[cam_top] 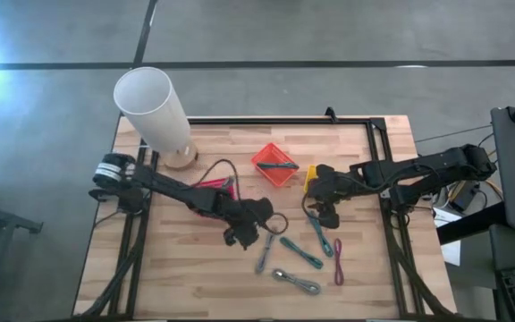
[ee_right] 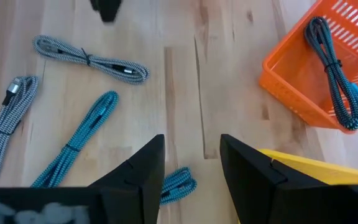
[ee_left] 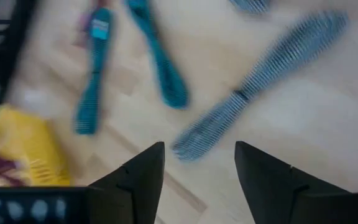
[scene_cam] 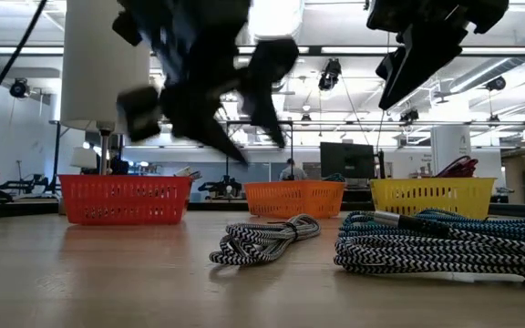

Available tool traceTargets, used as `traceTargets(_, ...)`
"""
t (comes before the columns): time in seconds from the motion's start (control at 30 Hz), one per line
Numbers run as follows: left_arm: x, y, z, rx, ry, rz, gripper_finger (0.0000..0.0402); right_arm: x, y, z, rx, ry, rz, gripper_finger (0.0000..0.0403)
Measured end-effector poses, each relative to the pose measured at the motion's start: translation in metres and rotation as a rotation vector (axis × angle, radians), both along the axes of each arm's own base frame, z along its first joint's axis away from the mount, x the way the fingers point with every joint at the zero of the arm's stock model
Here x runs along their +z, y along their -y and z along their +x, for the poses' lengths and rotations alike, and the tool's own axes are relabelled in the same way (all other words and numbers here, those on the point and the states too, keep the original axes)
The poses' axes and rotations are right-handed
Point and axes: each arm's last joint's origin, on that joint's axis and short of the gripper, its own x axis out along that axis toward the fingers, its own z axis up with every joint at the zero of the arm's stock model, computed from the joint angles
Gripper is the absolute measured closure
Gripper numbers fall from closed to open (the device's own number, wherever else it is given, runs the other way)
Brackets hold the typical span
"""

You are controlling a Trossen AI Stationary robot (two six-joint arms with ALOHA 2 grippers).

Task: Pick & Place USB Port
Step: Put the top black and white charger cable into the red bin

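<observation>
- Wooden counter (cam_top: 186,268): bundled cables lie scattered toward its near edge.
- My left gripper (ee_left: 197,165): jaws apart, empty, above a grey braided cable (ee_left: 260,87).
- My right gripper (ee_right: 190,163): jaws apart, empty, beside the orange basket (ee_right: 291,87), which holds one teal cable (ee_right: 334,71).

My fingers (ee_right: 135,180) are dark, almost black. Below me the pale wooden slatted table (ee_right: 229,74) carries two teal braided bundled cables (ee_right: 79,146), and two grey-and-white zigzag-woven bundled cables (ee_right: 92,59). The orange plastic mesh basket (ee_right: 291,68) holds a dark teal coiled cable (ee_right: 334,68). Beside it sits a yellow plastic basket (ee_right: 316,171).
</observation>
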Motion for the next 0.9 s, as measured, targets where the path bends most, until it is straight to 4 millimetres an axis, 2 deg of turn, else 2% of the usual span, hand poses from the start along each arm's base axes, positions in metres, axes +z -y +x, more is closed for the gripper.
traceTargets(0.17, -0.028, 0.021, 0.012, -0.129, -0.06, 0.086, 0.0204, 0.0, 0.0, 0.0, -0.007, 0.001, 0.005, 0.0257)
traceTargets(0.33, -0.032, 0.041, 0.028, -0.216, -0.061, 0.163, 0.0204, 0.001, 0.0, 0.001, -0.009, 0.019, 0.009, 0.0258)
traceTargets(0.47, -0.031, 0.051, 0.041, -0.259, -0.135, 0.221, 0.0206, 0.003, -0.001, 0.004, -0.009, 0.057, 0.014, 0.0258)
traceTargets(0.7, -0.054, 0.059, 0.057, -0.271, -0.348, 0.25, 0.0211, 0.007, -0.001, 0.009, -0.012, 0.116, 0.023, 0.0268)
traceTargets(0.8, -0.057, 0.061, 0.061, -0.248, -0.372, 0.24, 0.0233, 0.008, -0.001, 0.009, -0.039, 0.126, 0.048, 0.0272)
traceTargets(0.9, -0.051, 0.061, 0.06, -0.21, -0.392, 0.221, 0.0278, 0.007, -0.001, 0.009, -0.067, 0.123, 0.069, 0.0276)
